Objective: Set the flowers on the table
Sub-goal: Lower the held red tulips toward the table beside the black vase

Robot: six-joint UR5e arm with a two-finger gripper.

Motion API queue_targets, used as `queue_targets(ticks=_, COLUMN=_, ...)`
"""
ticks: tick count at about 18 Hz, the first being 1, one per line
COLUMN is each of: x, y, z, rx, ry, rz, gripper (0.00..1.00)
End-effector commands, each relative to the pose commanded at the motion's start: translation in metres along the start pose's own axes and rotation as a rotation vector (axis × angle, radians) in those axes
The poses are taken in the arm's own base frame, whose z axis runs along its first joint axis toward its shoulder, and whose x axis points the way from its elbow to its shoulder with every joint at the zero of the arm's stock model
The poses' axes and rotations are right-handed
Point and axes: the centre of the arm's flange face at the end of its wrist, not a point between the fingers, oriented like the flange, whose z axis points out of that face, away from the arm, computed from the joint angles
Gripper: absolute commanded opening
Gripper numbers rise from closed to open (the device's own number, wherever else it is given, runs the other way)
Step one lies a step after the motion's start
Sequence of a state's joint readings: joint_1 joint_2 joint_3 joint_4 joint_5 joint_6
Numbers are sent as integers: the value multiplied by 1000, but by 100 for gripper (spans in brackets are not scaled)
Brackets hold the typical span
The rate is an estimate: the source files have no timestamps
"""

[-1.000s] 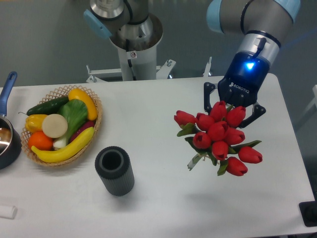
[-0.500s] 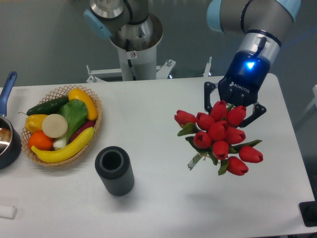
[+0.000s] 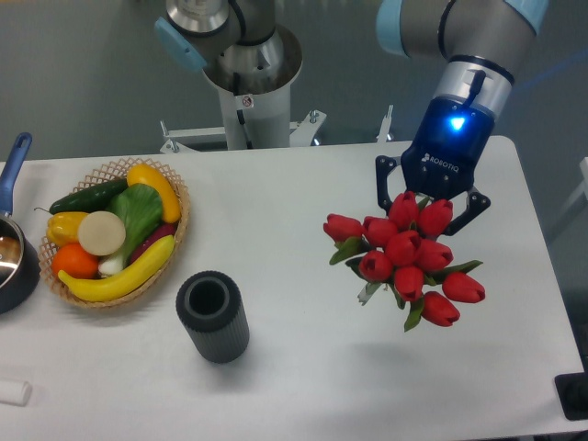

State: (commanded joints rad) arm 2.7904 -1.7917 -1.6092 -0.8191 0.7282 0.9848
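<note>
The flowers (image 3: 404,253), a bunch of red tulip buds with green leaves, hang over the right part of the white table (image 3: 294,211). Their stems are hidden behind the buds. My gripper (image 3: 430,198) sits just behind and above the bunch, with its blue-lit wrist pointing forward and slightly down. Its fingers reach in behind the buds and hold the bunch clear of the table. The fingertips themselves are hidden by the buds.
A dark grey ribbed vase (image 3: 213,316) stands upright at front centre-left. A wicker basket of fruit and vegetables (image 3: 115,230) sits at the left, with a blue-handled pan (image 3: 14,248) at the left edge. The robot's base column (image 3: 248,83) stands behind the table.
The gripper and the flowers have shifted together slightly down in the image. Nothing else has moved.
</note>
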Motion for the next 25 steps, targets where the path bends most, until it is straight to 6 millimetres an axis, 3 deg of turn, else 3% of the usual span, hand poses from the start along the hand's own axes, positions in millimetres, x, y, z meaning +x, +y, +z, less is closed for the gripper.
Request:
queue_targets(ticks=9, x=27, y=7, z=37, rx=-282, ry=-86, rz=103, gripper=36)
queue_targets(ticks=12, x=45, y=20, z=64, rx=-422, ry=-65, rz=213, gripper=36)
queue_targets(ticks=18, x=62, y=44, z=100, rx=-736, ry=36, rz=359, gripper=36)
queue_targets(ticks=25, x=70, y=76, z=155, rx=-856, ry=97, rz=391, gripper=36)
